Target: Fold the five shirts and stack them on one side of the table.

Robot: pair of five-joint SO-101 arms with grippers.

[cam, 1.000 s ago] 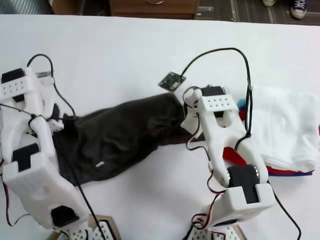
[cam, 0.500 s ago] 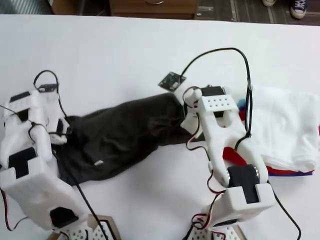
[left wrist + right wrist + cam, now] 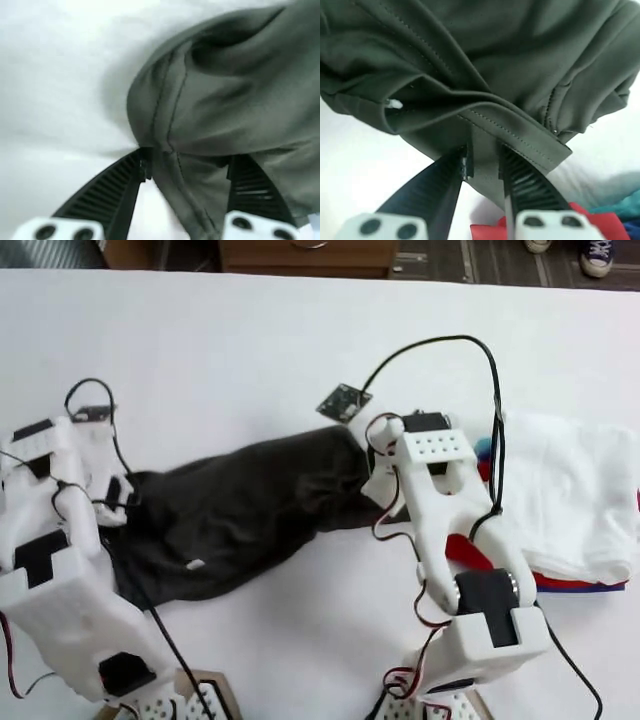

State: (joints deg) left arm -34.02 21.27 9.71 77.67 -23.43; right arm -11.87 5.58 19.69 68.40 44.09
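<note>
In the middle of the white table (image 3: 250, 340) we see a dark shirt (image 3: 240, 515) lying crumpled and stretched out between the two arms, one end toward each. It is not folded. Its cloth bunches in loose ridges, and a small pale tag shows near its lower edge.

At the shirt's right end, the right gripper (image 3: 484, 161) pinches a stitched hem. Its two black ribbed fingers (image 3: 445, 185) are pressed close together with the doubled edge of cloth caught between them. From the right wrist view we see the fabric fanning away from that pinch in several folds.

At the other end, the left gripper (image 3: 190, 161) has its jaws spread wide. A rounded, seamed fold of the shirt sits in the gap and touches the inner side of one finger (image 3: 127, 182), and the other finger stands apart on the far side of the cloth. We cannot tell from here whether that second finger touches the fabric.

On the right side of the table, just beside the right arm, lies a stack of folded shirts (image 3: 570, 490). A white one is on top, with red (image 3: 465, 552) and blue edges showing beneath it. The right arm's small dark square camera board is held above the table just beyond the dark shirt, on the end of a black cable (image 3: 440, 340) that loops above the right arm.
</note>
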